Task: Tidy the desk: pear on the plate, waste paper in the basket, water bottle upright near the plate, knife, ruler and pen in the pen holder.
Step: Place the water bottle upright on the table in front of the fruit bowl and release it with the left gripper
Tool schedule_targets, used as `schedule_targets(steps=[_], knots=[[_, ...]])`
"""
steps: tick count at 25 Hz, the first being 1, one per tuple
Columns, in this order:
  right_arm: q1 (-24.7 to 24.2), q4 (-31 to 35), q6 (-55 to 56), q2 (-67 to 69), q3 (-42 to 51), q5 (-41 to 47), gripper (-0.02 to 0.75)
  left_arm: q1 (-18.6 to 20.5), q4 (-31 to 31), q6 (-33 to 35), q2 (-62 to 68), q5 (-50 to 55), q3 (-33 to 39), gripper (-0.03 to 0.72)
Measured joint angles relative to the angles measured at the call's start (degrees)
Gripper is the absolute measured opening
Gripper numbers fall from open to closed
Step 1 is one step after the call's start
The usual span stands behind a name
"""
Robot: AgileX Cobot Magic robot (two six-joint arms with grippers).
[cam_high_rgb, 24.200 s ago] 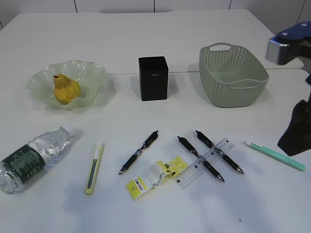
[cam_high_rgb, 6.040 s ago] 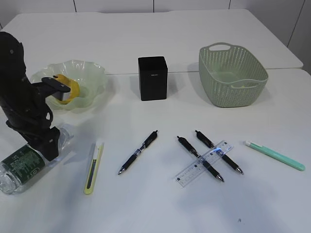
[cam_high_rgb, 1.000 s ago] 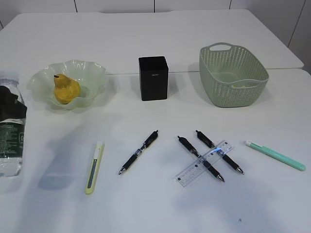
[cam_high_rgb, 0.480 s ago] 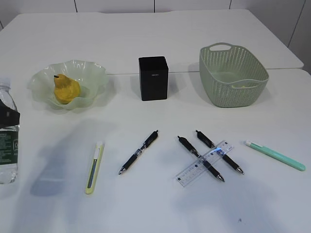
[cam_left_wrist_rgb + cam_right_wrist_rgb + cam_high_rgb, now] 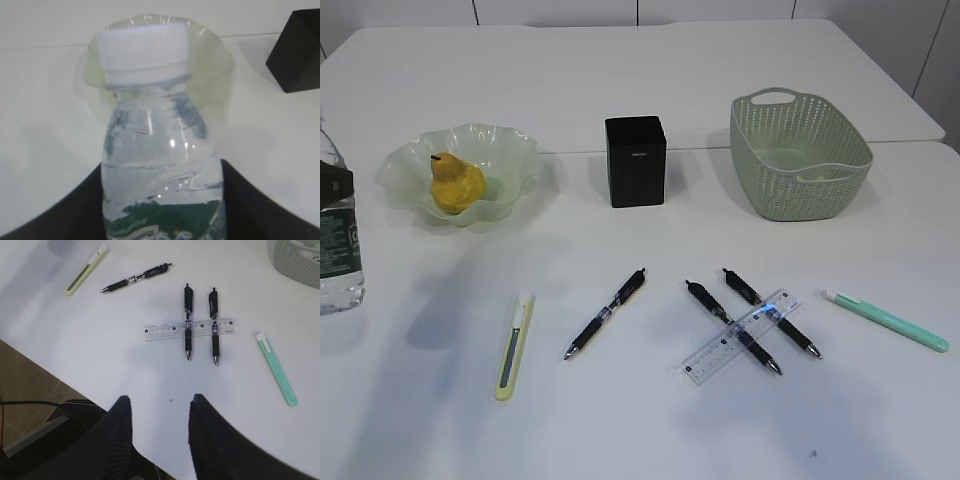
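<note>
Three pens [image 5: 605, 313], two knives [image 5: 513, 343] and one ruler [image 5: 737, 336] lie loose; left gripper [image 5: 160, 210] clamps the water bottle [image 5: 160, 165], right gripper [image 5: 160, 412] hangs open, empty.

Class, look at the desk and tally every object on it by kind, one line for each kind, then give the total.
Pens: 3
Utility knives: 2
Ruler: 1
Pear: 1
Plate: 1
Pen holder: 1
Basket: 1
Water bottle: 1
Total: 11
</note>
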Motion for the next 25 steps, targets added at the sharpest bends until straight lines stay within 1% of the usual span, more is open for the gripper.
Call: schedule_targets(steps=[10, 12, 17, 19, 25], knots=[[0.00, 0.00, 0.00, 0.00, 0.00, 0.00, 0.314, -0.12, -0.18, 0.00, 5.10, -8.81, 0.09, 0.394], [0.00, 0.05, 0.00, 0.00, 0.00, 0.00, 0.314, -1.14, -0.22, 0.00, 5.98, -11.41, 0.24, 0.394], [0.00, 0.05, 0.00, 0.00, 0.00, 0.00, 0.314, -5.87, 0.16, 0.00, 8.01, -18.16, 0.24, 0.394], [0.00, 0.05, -0.09, 0.00, 0.00, 0.00, 0.314, -7.06, 0.29, 0.00, 9.34, -20.32, 0.24, 0.394], [0.00, 0.05, -0.09, 0.00, 0.00, 0.00, 0.314, -7.79, 0.52, 0.00, 13.56, -25.47, 0.24, 0.394]])
